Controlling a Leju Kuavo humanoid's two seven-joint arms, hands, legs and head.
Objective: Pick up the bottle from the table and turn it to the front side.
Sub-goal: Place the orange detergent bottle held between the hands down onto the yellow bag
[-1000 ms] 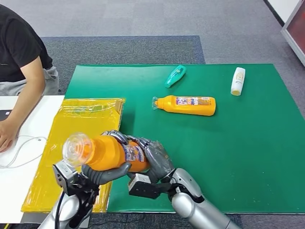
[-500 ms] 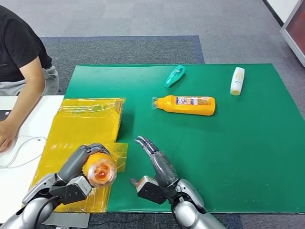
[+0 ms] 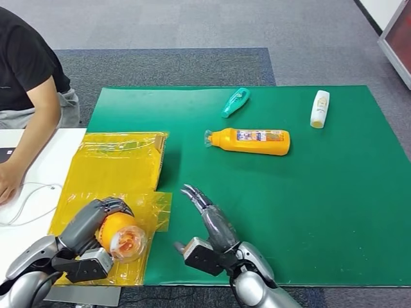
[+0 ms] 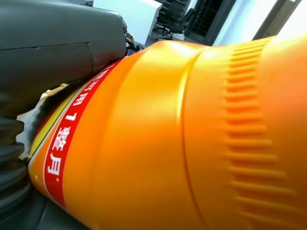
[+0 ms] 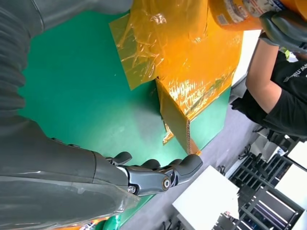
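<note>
Gripping the orange bottle (image 3: 119,234), the left hand (image 3: 90,224) — right hand (image 3: 213,221) open, fingers spread, holding nothing

I see a shiny, smooth orange plastic bottle (image 4: 188,143) with ridges on its side. The yellow wrap (image 3: 116,163) looks glossy and crinkly, and the green mat (image 3: 314,212) looks flat and dull.

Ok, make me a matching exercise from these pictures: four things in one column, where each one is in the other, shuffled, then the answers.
1. teal bottle
2. white bottle
3. left hand
4. right hand

A. empty, fingers apart over the green mat
B. far right of the mat
C. grips an orange bottle over the yellow sheet
D. far side, near the middle

Pairs: 1-D, 2-B, 3-C, 4-A
</note>
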